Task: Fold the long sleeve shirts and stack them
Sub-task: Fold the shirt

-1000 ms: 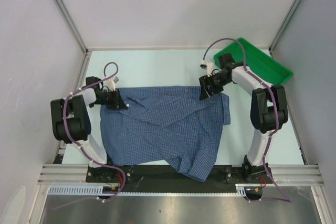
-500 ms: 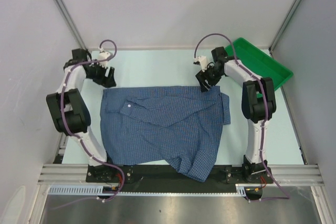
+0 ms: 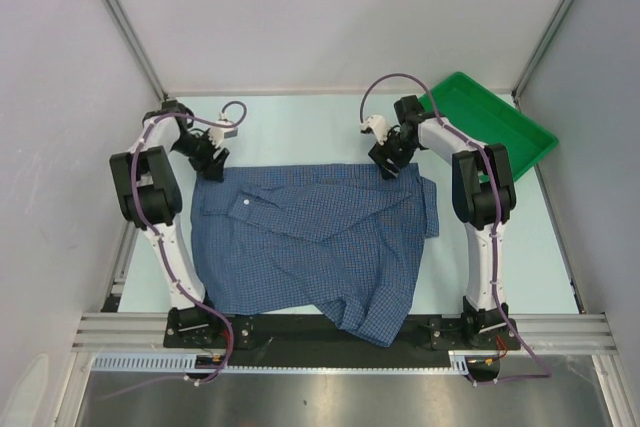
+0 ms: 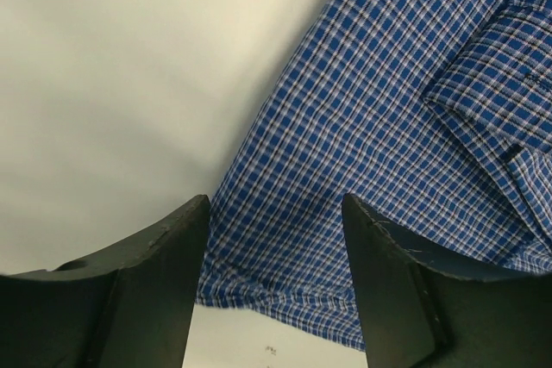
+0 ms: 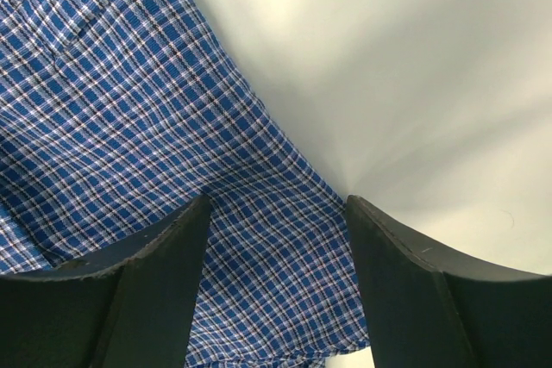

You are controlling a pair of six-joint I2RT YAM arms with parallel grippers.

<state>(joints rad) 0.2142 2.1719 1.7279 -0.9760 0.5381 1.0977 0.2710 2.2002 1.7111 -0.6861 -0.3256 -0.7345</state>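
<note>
Since half a second before, the left claw had swung back to the far left corner of the shirt. It stood spread, and the right claw stood spread at the far right corner, near the green tray. The shirt lay rumpled on the table. From the left wrist, the fingers stood apart over the checked edge, pinching nothing. The right wrist showed the same.

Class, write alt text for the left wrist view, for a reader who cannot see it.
The left gripper hangs open, dark fingers apart, above the edge of a blue checked shirt lying on a pale table.
</note>
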